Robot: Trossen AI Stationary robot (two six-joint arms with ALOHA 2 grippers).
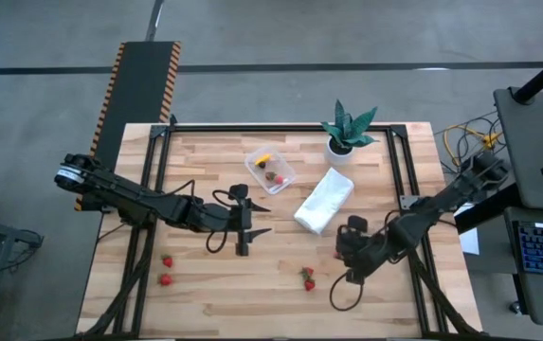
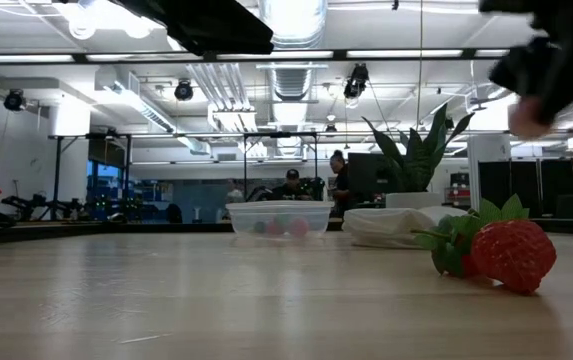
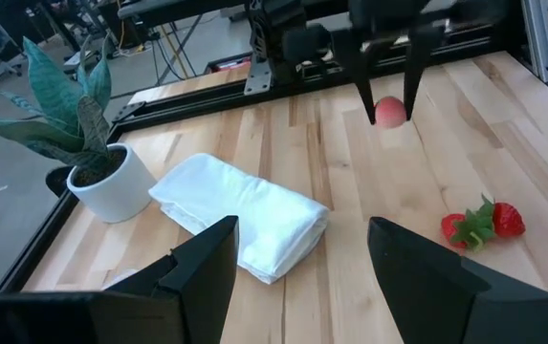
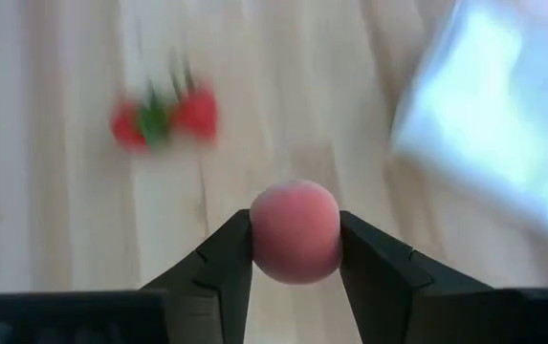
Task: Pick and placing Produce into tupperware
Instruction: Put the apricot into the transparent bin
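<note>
The pale butcher-block wooden table [image 1: 205,303] carries everything, and my 2 dark arms reach over it from either side. Toward its far edge, near the middle, sits the small clear squarish plastic tub [image 1: 270,170], already holding a few small coloured pieces. Between that tub and my right gripper [image 1: 345,248] lies the folded white cloth [image 1: 324,201], with the green potted plant in its white pot [image 1: 344,133] just beyond the cloth.

My right gripper is clenched on a small round pink toy fruit [image 4: 295,232], 1 finger pressing each side, lifted clear of the wood. The piece is roughly a ball, so it has no long axis to mind. From these fingers the tub lies up and to the left across the table, past the cloth; I judge the carry has to cross that cloth.

My left gripper [image 1: 244,224] hangs with its fingers spread and empty, nearer the tub than my right.

Still loose on the wood: 2 red strawberries with green tops [image 1: 307,278] near the front, and 2 more red strawberries [image 1: 166,269] at the front left.
</note>
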